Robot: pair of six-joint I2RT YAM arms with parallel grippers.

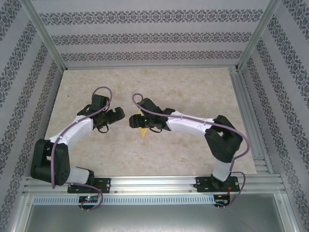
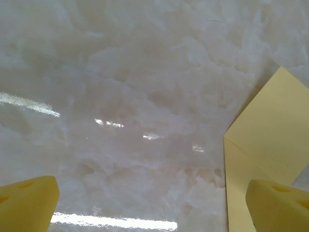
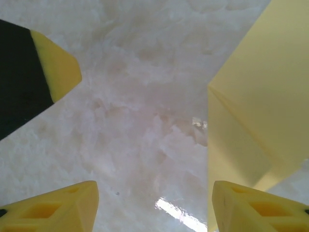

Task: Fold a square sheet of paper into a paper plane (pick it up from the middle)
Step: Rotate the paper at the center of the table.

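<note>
The main risk we see is the paper being shoved or crumpled instead of gripped. The right end effector [image 3: 154, 205] stands released, with bare tabletop [image 1: 145, 87] between its pads. Only its 3 o'clock pad sits over the square sheet of paper [image 3: 256, 111]. If it closed from here, we judge it would drag one edge across the slick stone and spoil the creases.

A second risk is contact between the arms. One finger of the left end effector [image 2: 153, 208] shows at 10 o'clock in the right wrist view, near the working spot. The left end effector is also released, its jaws wide and nothing between them.

The sheet lies near the middle of the tabletop, and from above a small yellow point shows at 6 o'clock of the right wrist. It is pale yellow and already folded, with a sharp diagonal crease and an overlapping flap. It looks thin and flat against the surface, so we expect it to be hard to lift.
</note>
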